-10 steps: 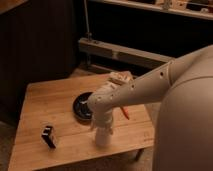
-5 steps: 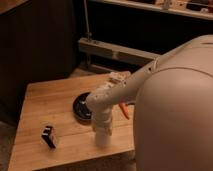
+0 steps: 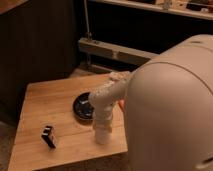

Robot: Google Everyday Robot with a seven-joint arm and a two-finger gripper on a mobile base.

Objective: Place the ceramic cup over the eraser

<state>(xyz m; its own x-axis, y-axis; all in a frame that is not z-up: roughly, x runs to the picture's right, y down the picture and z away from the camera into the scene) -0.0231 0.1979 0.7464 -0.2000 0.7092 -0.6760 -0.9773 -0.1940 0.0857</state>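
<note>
Progress: early. Gripper [image 3: 102,129] clamped on ceramic cup [image 3: 103,138], just in front of black bowl [image 3: 81,106]; eraser [image 3: 48,136] front-left of bowl, uncovered (lift, carry and lowering all remain).

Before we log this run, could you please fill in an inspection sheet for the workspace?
Surface: wooden table, partly covered by the arm.
Job's things: white cup near the front edge, under the arm; black eraser apart from it, uncovered.
Clutter: black bowl behind the cup; orange stick, mostly hidden.
Grippers: gripper shut, down at the cup; hold unclear.
Cables: nothing seen.
Surroundings: dark cabinet, metal shelf frame behind.
</note>
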